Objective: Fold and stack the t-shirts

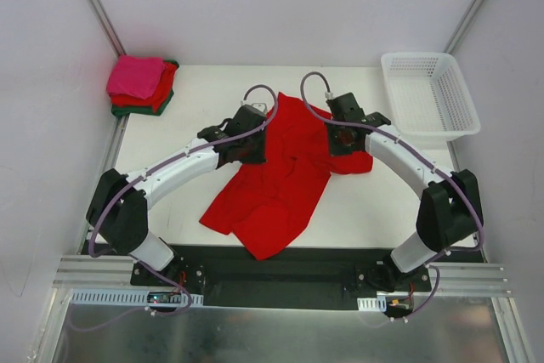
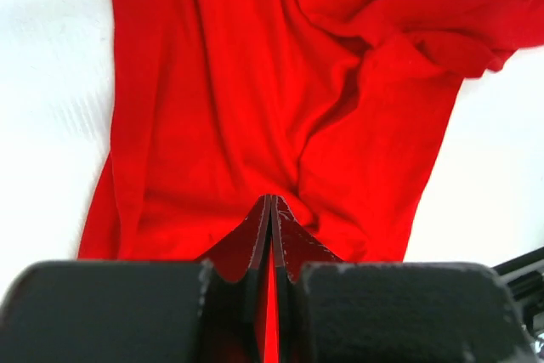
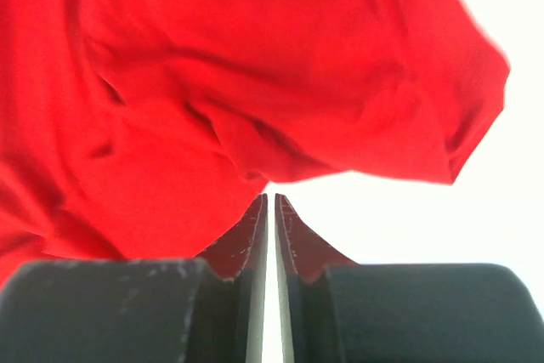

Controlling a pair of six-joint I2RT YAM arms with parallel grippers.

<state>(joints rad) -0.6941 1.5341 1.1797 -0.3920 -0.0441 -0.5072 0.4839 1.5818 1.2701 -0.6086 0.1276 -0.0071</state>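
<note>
- A white table (image 1: 374, 210) was seen from above, with two robot arms reaching in from its near edge.
- In the far left corner sat a folded stack (image 1: 141, 87): a hot pink shirt (image 1: 136, 76) on top, a red one under it and a dark green one at the bottom. That part of the job looked done.
- The bright red t-shirt (image 1: 272, 184) lay mid-table, between the two arms. It was rumpled and unfolded, with one end trailing toward the near edge.
- The left gripper (image 2: 270, 201) had its fingers pressed together over the shirt's left side. Creases in the cloth ran beneath the tips, but it held nothing.
- The right gripper (image 3: 269, 200) was at the shirt's right edge, its fingers a thin slit apart. Bare table showed through the slit and no cloth was between them.
- A white lattice basket (image 1: 429, 91) stood in the far right corner, well apart from the shirt. No shirts could be seen in it.
- Judged from this, what was left was to smooth the red shirt, fold it and put it on the stack.
</note>
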